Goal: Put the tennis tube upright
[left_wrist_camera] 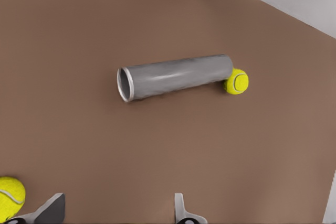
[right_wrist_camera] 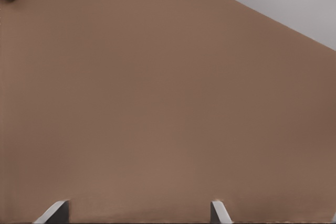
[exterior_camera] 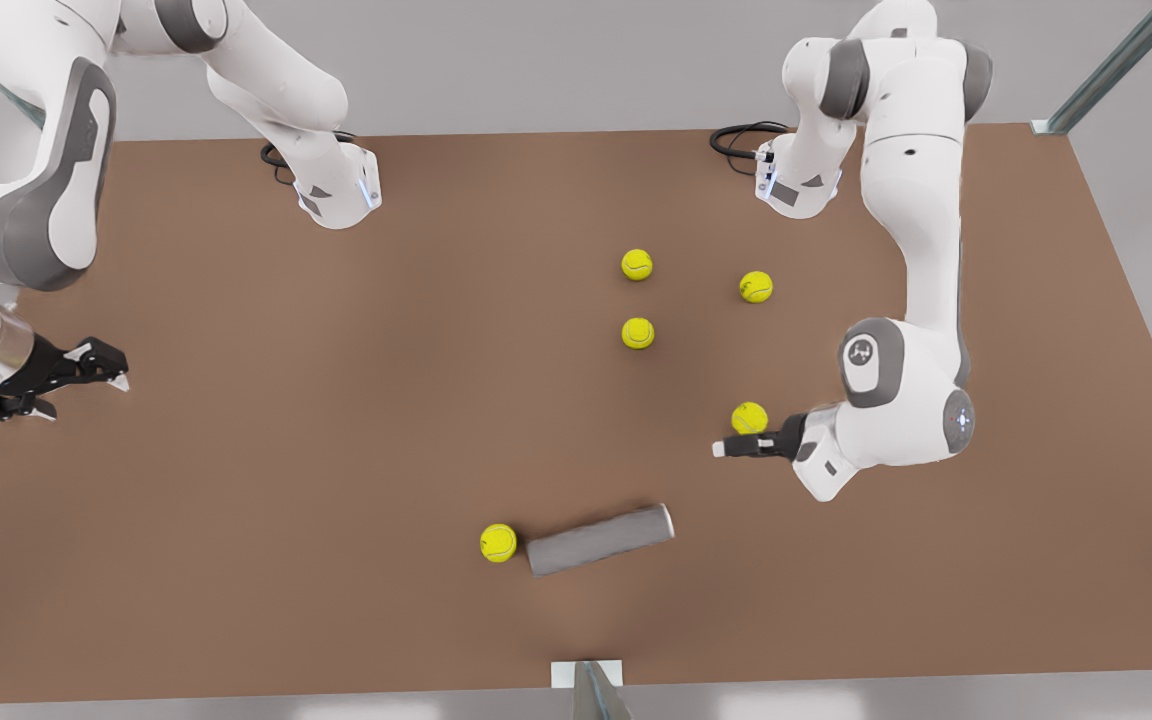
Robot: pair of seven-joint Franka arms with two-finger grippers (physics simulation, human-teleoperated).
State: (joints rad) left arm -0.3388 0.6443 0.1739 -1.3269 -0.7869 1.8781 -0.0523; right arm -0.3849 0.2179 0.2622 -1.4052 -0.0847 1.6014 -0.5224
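Observation:
The tennis tube (exterior_camera: 599, 540) lies on its side on the brown table (exterior_camera: 336, 450), near the front edge. Its lighter, open rim points to the front view's right. The left wrist view looks down on the tennis tube (left_wrist_camera: 176, 77) ahead of my open left gripper (left_wrist_camera: 116, 211), well clear of both fingertips. That left gripper (exterior_camera: 726, 448) hovers up and to the right of the tube in the front view, empty. My right gripper (exterior_camera: 86, 393) waits open and empty at the front view's far left; the same right gripper (right_wrist_camera: 137, 212) faces bare table.
Several yellow tennis balls lie about: one ball (exterior_camera: 498, 542) lies just off the tube's closed end, another (exterior_camera: 749, 417) sits beside the left gripper, and three are farther back (exterior_camera: 638, 332). A metal post (exterior_camera: 591, 690) stands at the front edge. Both arm bases stand at the back.

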